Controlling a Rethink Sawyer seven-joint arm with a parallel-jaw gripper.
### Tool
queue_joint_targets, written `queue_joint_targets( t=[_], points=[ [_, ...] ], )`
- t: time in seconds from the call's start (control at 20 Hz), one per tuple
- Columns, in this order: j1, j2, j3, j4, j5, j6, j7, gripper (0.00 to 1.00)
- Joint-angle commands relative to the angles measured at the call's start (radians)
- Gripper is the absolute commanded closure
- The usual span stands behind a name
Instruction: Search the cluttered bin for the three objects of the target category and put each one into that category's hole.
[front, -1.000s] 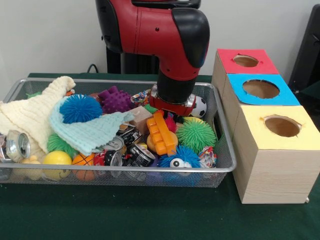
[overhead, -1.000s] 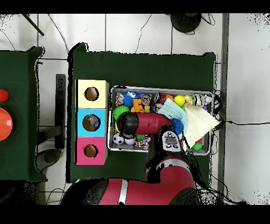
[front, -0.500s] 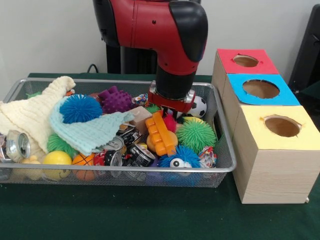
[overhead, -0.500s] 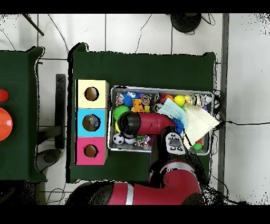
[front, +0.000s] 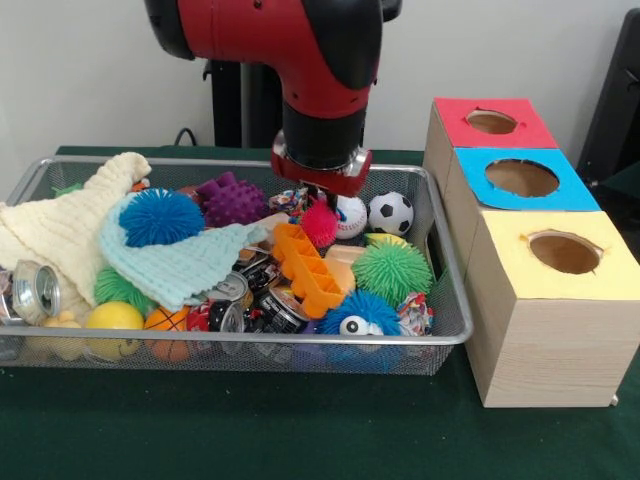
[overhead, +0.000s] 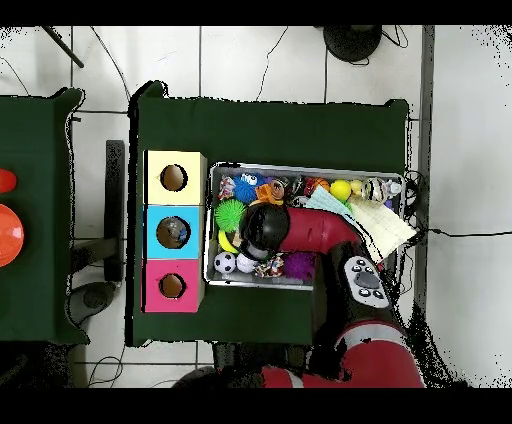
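Red and black arm (front: 300, 60) reaching down into the wire bin (front: 440, 330) on the green worktop (front: 300, 430); its claw (front: 318, 205) is clenched on a pink spiky ball (front: 320, 224), held just above the clutter near the bin's middle. Beside the ball lie a baseball (front: 351, 218) and a soccer ball (front: 391, 212); below it an orange toy block (front: 308, 270), a green spiky ball (front: 392, 271) and a blue spiky ball with an eye (front: 358, 315). Pale blue cloth (front: 180, 265) and cream cloth (front: 65, 225) cover the bin's other end. Three boxes stand alongside, holes in red (front: 492, 121), blue (front: 522, 177) and yellow (front: 565, 252) tops.
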Motion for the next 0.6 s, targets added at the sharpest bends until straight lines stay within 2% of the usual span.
queue_joint_targets(
  t=[0.05,0.4,0.6],
  points=[
    [-0.056,-0.085,0.117,-0.029,0.022,0.241,-0.116,1.00],
    [-0.141,-0.036,0.124,-0.122,-0.091,0.265,-0.234,1.00],
    [-0.152,-0.013,0.098,-0.137,-0.166,0.186,-0.208,1.00]
  ],
)
